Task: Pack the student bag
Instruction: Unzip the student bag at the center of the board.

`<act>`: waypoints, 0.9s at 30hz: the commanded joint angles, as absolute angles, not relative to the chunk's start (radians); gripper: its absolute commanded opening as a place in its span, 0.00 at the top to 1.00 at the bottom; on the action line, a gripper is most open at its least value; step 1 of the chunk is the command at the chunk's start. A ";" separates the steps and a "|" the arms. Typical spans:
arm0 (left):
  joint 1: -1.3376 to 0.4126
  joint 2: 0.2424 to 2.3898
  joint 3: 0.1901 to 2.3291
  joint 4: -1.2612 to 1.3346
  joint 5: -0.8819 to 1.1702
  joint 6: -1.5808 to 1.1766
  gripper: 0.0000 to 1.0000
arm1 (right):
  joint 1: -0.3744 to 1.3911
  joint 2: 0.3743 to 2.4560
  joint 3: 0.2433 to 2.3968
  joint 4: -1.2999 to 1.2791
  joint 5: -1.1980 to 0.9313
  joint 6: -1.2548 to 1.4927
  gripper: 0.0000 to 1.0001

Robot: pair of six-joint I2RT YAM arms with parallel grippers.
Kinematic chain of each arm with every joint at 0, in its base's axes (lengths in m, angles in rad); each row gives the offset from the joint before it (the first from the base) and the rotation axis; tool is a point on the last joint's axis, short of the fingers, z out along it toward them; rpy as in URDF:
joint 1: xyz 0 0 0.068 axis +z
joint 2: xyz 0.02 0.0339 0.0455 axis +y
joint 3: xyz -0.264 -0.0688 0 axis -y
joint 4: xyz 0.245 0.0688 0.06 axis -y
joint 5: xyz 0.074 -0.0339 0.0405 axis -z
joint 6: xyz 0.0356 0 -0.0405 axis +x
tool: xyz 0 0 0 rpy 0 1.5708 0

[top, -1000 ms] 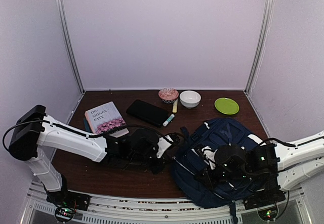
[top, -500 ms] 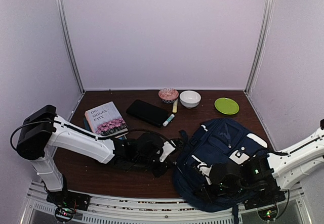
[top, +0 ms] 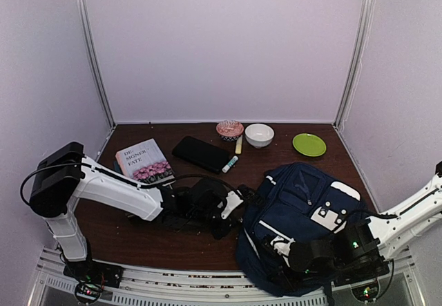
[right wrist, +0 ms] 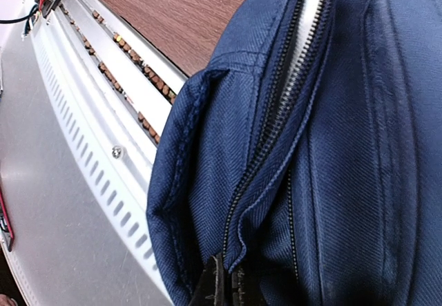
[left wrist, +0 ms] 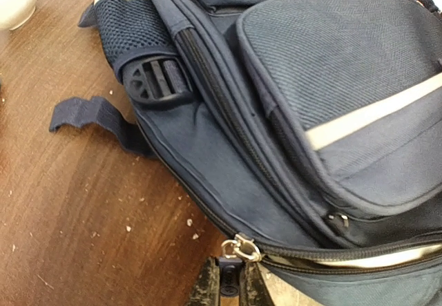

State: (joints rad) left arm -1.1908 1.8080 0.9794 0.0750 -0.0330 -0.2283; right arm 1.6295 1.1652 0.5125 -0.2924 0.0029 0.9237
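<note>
The left gripper (left wrist: 228,289) is pinched narrow on the small silver metal zipper pull (left wrist: 239,248). The right gripper (right wrist: 222,289) is clamped on a fold of the large navy blue, white-striped fabric student bag (top: 304,202), which lies near right on the brown wooden worktop (top: 138,244), overhanging its edge. A hard tug could slip the tab free or drag the bag off. The worktop is crumb-flecked; pale walls (top: 228,43) enclose it.

I saw the student bag (top: 304,199) lying front-up on the right near part of the table (top: 131,240). It was navy with thin white stripes and a white patch (top: 323,215) on its pocket. Its near corner overhung the table's edge, and one dark strap (left wrist: 97,116) trailed on the wood.
</note>
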 commanded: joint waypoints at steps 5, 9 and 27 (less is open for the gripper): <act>-1.131 1.877 1.086 0.083 -0.038 -0.187 1.00 | 1.679 1.042 0.475 -0.536 -0.050 1.003 1.00; -1.114 1.918 1.126 0.083 -0.024 -0.187 1.00 | 1.687 1.013 0.459 -0.536 -0.042 1.026 1.00; -1.118 1.706 0.970 0.084 0.015 -0.178 0.45 | 1.608 1.161 0.663 -0.494 0.156 0.898 1.00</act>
